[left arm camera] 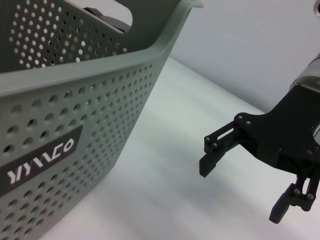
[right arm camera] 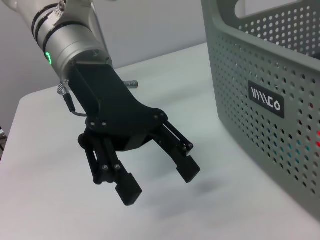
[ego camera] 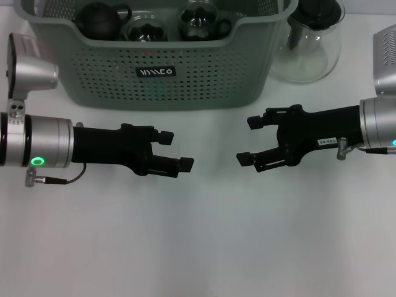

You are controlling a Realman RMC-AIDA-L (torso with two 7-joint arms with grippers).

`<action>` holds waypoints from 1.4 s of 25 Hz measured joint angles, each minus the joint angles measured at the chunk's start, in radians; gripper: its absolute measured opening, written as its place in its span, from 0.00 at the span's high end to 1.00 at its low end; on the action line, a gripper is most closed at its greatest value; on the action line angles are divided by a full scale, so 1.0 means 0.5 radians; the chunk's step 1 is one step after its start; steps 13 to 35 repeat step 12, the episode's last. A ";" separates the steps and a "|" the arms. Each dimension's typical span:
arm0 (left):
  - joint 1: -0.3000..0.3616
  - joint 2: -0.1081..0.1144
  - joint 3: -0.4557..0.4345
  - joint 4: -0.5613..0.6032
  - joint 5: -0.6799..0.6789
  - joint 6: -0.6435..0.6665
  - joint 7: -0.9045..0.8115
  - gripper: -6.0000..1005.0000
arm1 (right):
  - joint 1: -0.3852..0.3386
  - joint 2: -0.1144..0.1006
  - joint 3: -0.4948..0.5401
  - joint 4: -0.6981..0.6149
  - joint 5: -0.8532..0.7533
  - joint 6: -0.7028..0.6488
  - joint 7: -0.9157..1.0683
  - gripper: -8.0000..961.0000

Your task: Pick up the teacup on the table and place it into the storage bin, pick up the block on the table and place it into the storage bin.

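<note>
The grey-green storage bin [ego camera: 204, 68] stands at the table's far side, its black label facing me; it also shows in the left wrist view [left arm camera: 100, 115] and right wrist view [right arm camera: 280, 60]. Inside it I see a dark round pot [ego camera: 102, 18] and two glass vessels [ego camera: 145, 28]; red and teal patches [right arm camera: 300, 145] show through the wall holes. No teacup or block shows on the table. My left gripper [ego camera: 177, 150] [right arm camera: 159, 181] and right gripper [ego camera: 247, 140] [left arm camera: 241, 190] hover open and empty, facing each other in front of the bin.
A clear glass teapot [ego camera: 312, 43] with a black lid stands right of the bin. The white tabletop [ego camera: 204, 241] stretches toward me below both arms.
</note>
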 joint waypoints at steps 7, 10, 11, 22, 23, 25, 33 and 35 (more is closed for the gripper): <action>0.000 -0.001 -0.001 -0.008 0.001 -0.006 0.001 0.11 | 0.004 0.000 0.000 0.002 0.000 0.002 0.012 0.04; 0.001 -0.001 -0.001 -0.008 0.001 -0.007 0.002 0.11 | 0.005 0.000 0.000 0.003 0.000 0.003 0.014 0.04; 0.001 -0.002 -0.001 -0.008 0.001 -0.007 0.002 0.11 | 0.005 0.000 0.000 0.003 0.000 0.003 0.014 0.04; 0.001 -0.002 -0.001 -0.008 0.001 -0.007 0.002 0.11 | 0.005 0.000 0.000 0.003 0.000 0.003 0.014 0.04; 0.001 -0.002 -0.001 -0.008 0.001 -0.007 0.002 0.11 | 0.005 0.000 0.000 0.003 0.000 0.003 0.014 0.04; 0.001 -0.002 -0.001 -0.008 0.001 -0.007 0.002 0.11 | 0.005 0.000 0.000 0.003 0.000 0.003 0.014 0.04; 0.001 -0.002 -0.001 -0.008 0.001 -0.007 0.002 0.11 | 0.005 0.000 0.000 0.003 0.000 0.003 0.014 0.04; 0.001 -0.002 -0.001 -0.008 0.001 -0.007 0.002 0.11 | 0.005 0.000 0.000 0.003 0.000 0.003 0.014 0.04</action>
